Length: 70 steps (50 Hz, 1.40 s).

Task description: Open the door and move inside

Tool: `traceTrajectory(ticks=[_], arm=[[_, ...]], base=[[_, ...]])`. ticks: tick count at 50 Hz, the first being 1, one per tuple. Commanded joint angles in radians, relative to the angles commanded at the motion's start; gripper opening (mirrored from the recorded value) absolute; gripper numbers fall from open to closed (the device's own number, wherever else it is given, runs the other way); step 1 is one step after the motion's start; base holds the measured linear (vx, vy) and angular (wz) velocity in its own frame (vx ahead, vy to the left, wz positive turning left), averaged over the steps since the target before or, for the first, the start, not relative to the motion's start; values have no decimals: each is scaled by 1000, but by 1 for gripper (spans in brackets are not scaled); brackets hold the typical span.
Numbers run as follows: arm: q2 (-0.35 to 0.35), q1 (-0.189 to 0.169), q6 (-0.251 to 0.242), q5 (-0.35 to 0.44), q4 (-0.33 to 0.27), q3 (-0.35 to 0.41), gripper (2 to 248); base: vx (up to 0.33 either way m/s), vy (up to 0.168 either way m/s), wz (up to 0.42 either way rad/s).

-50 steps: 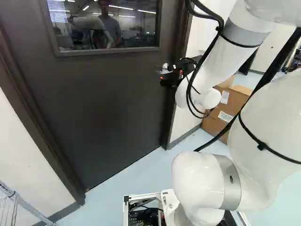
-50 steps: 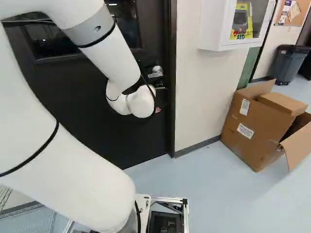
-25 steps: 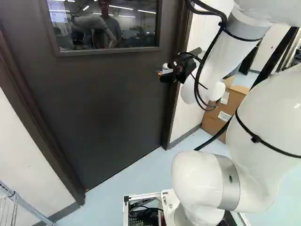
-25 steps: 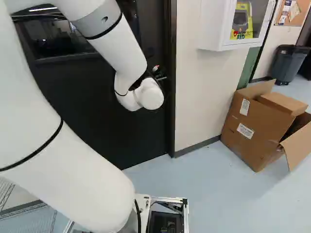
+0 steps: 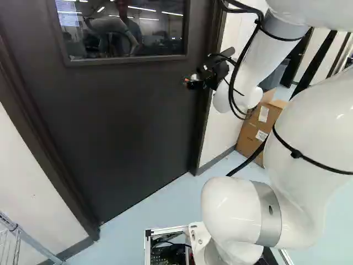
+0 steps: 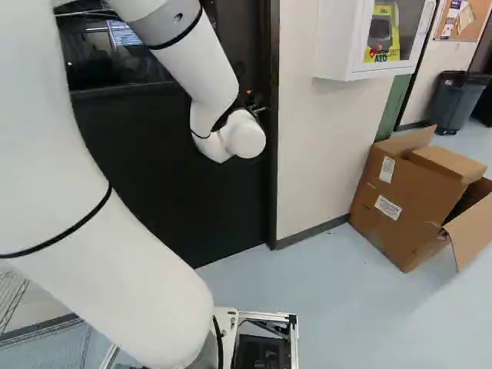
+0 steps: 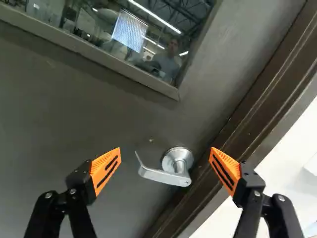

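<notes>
Evidently, gripper [image 5: 189, 81]: was spread open, handle [image 7: 164, 177] framed between its fingers
Door [image 7: 89, 114]: was seen closed behind handle

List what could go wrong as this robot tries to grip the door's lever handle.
The lever handle lies lengthwise between the open gripper's fingers, so closing might shove its curved tip rather than grasp the bar squarely.
One finger appears over the door frame, so moving in could scrape or jam it there.
</notes>
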Motion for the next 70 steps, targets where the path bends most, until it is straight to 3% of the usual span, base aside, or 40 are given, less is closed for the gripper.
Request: traceTrajectory(ticks=[15, 47, 70], arm=[[6, 15, 0, -5, 0, -30, 247], [14, 55, 0, -101, 0, -95, 247], [-11, 72, 0, -103, 0, -80, 247]], base=[[0, 0, 0], [0, 0, 0], [0, 0, 0]])
